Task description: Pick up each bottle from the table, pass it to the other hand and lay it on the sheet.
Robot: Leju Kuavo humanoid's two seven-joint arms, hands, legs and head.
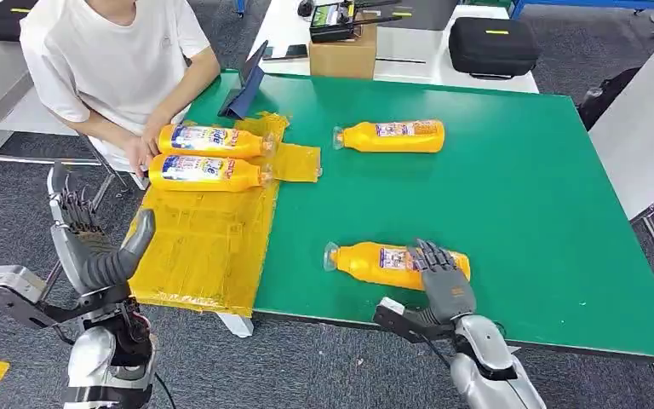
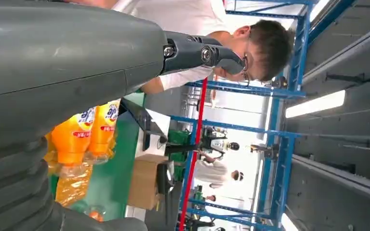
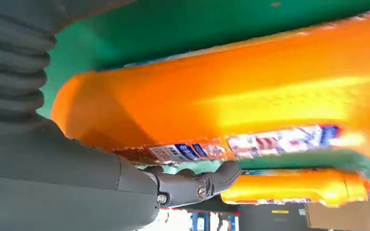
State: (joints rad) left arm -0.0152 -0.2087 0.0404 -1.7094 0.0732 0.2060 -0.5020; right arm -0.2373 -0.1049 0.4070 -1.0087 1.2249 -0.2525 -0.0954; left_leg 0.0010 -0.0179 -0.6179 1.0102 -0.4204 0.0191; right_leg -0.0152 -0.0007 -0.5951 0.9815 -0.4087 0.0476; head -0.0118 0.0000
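A: Which step is this?

B: The pick-up, I'd say. The right hand lies over the base end of the nearest orange bottle, fingers draped on top. The bottle is still flat on the green tabletop. I can't tell whether the hand has actually closed round it or only rests there.

A: And the left hand?

B: The left hand is raised off the tabletop's edge, fingers apart, holding nothing, just beside the near side of the yellow sheet.

A: What's beyond the right hand?

B: A second loose bottle, well apart. Two bottles already lie on the sheet's far end, by a seated person's hand.

A: Next move?

B: Probably firm the grip, lift, and carry it across toward the waiting left hand.
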